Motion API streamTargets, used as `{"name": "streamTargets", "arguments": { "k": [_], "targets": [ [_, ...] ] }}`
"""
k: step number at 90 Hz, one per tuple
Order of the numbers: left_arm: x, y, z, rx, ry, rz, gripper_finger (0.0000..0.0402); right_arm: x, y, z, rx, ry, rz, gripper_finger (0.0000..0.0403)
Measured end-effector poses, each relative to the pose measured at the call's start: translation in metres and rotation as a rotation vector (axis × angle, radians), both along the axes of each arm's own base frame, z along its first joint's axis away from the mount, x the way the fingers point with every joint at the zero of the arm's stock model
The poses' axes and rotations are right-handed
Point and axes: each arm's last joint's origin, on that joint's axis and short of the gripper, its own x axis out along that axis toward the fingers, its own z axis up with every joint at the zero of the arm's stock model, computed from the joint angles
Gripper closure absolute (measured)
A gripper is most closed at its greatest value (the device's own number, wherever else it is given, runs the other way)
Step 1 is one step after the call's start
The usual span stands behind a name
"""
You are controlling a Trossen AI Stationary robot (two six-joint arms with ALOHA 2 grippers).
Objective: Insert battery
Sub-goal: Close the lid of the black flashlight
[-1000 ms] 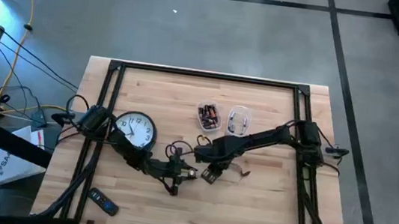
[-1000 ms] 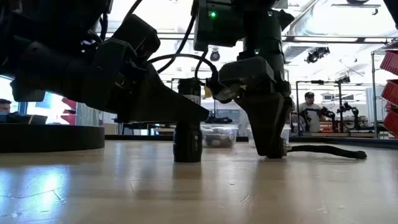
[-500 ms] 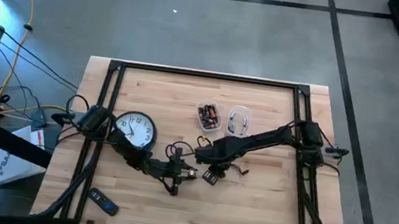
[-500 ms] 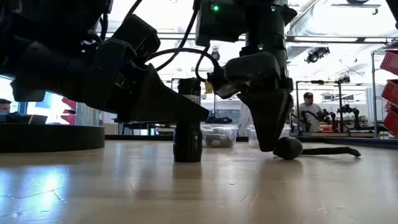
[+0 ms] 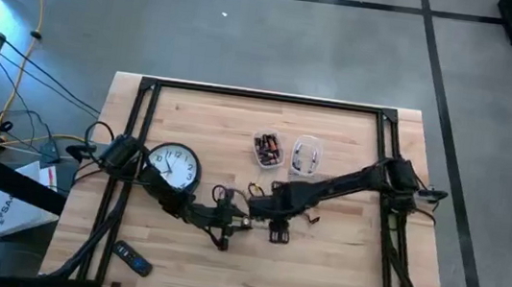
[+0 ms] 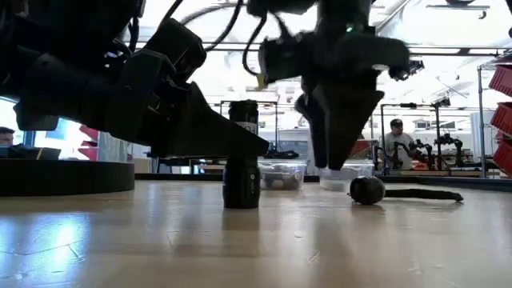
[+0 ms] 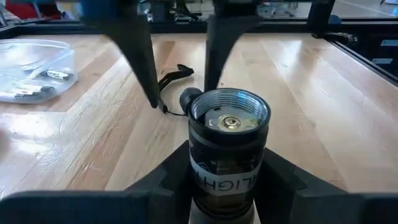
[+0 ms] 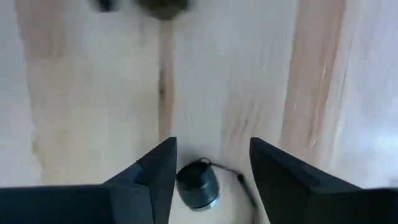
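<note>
A black flashlight body (image 7: pixel 228 146) stands upright on the wooden table, its threaded open end up and a metal contact showing inside. My left gripper (image 7: pixel 227 186) is shut on it, just left of the table's middle (image 5: pixel 239 222). The flashlight's round black cap (image 6: pixel 368 190) lies on the table with its lanyard (image 6: pixel 424 193) trailing from it. My right gripper (image 8: pixel 208 180) hangs open above the cap (image 8: pixel 197 185), fingers pointing down and clear of it. No loose battery shows near either gripper. My left gripper pinches the flashlight's barrel (image 7: pixel 225 177) between its two fingers, below the threaded mouth. The fingers come in level from the table's left. The flashlight stays upright with its base (image 6: pixel 242 202) on the table.
Two clear tubs stand at the back middle, one (image 5: pixel 267 149) holding batteries and one (image 5: pixel 306 153) holding small parts. A wall clock (image 5: pixel 174 166) lies at the left under the left arm. A small remote (image 5: pixel 131 260) lies near the front left corner.
My right gripper has risen from the table beside the flashlight, leaving the cap lying on the wood, where it now shows in the low view. The flashlight and my left gripper have kept still.
</note>
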Motion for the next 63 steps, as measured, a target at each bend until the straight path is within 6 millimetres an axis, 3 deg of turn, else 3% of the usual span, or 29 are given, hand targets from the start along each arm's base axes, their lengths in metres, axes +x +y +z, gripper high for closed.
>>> {"name": "streamTargets", "arguments": {
  "k": [19, 63],
  "targets": [
    [0.0, 0.0, 0.0, -0.001, 0.0, -0.001, 0.0298, -0.014, 0.012, -0.006, -0.068, 0.074, 0.064, 0.0232],
    [0.0, 0.0, 0.0, -0.006, 0.0, 0.0, 0.0298, -0.011, 0.013, -0.016, -0.079, 0.087, 0.169, 0.0237]
  ]
}}
